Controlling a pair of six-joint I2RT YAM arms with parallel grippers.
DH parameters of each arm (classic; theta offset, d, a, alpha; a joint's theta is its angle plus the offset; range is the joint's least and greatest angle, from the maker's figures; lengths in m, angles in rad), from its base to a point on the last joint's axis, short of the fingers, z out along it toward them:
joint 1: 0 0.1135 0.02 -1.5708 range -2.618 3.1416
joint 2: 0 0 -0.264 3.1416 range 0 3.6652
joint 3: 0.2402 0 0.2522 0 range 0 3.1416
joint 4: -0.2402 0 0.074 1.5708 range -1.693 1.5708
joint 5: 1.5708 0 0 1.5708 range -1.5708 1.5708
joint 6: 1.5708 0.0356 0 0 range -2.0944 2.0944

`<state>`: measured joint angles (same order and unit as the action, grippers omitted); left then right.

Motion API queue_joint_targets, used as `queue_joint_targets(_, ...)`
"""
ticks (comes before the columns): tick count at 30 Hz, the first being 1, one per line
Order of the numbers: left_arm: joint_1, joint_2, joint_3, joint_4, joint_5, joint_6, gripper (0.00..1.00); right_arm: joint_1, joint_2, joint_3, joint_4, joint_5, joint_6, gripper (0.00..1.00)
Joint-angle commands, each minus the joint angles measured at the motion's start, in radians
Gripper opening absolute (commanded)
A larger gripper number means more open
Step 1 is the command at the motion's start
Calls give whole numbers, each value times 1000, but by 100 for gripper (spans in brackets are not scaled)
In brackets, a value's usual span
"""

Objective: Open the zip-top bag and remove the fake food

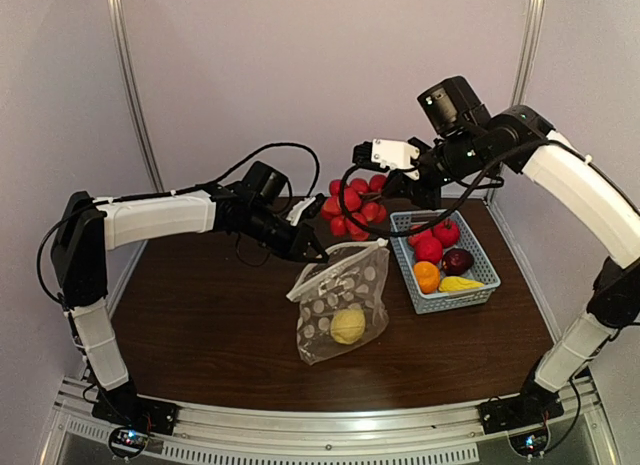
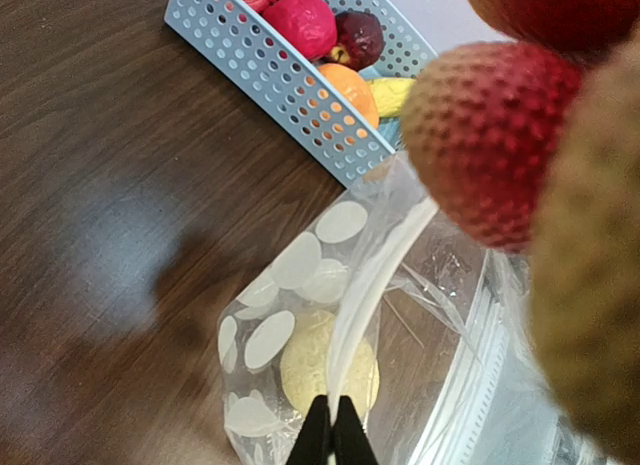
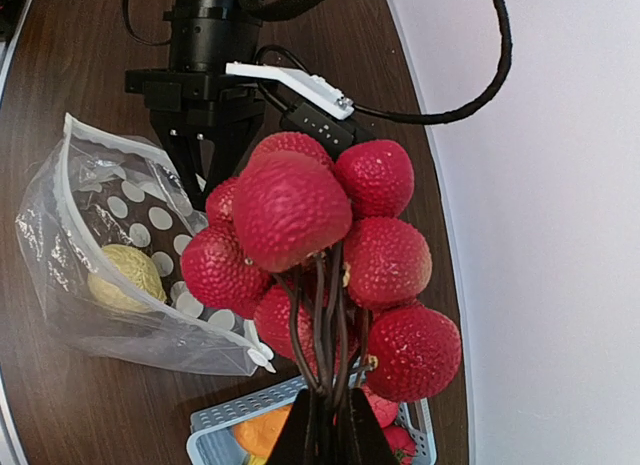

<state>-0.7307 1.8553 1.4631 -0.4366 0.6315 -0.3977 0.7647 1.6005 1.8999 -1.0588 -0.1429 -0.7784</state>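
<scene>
Zip-top bag (image 1: pixel 365 285), desk centre, yellow fruit (image 1: pixel 348 326) inside: your left gripper (image 2: pixel 333 427) pinches its rim. Red fruit bunch (image 3: pixel 320 255), toward far edge: your right gripper (image 3: pixel 325 433) clamps its stems; basket (image 1: pixel 455 297) lies just rightward.

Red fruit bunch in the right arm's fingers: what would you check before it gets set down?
1. Right fingers shut on the red fruit bunch by its stems: ok.
2. Bunch clear of the bag: ok.
3. Bunch above the basket: not ok, it hangs beside it.
4. Left fingers pinching the bag's rim: ok.
5. Bag emptied: not ok, a yellow fruit lies inside.
</scene>
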Motion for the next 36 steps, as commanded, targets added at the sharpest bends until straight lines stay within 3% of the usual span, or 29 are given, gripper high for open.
queue_joint_targets(1, 10, -27, 19, 3, 8, 16, 0, -30, -50, 32, -12, -72, 16, 0)
queue_joint_targets(7, 28, -36, 24, -3, 8, 14, 0, -115, -106, -51, 3, -66, 12, 0)
queue_joint_targets(20, 50, -56, 23, -3, -11, 13, 0, -421, -286, -444, 176, -121, 52, 0)
queue_joint_targets(26, 50, -56, 20, -3, -13, 13, 0, -520, -242, -486, 243, -141, 98, 0)
queue_joint_targets(36, 50, -54, 19, -3, -13, 12, 0, -533, -71, -430, 336, -129, 197, 0)
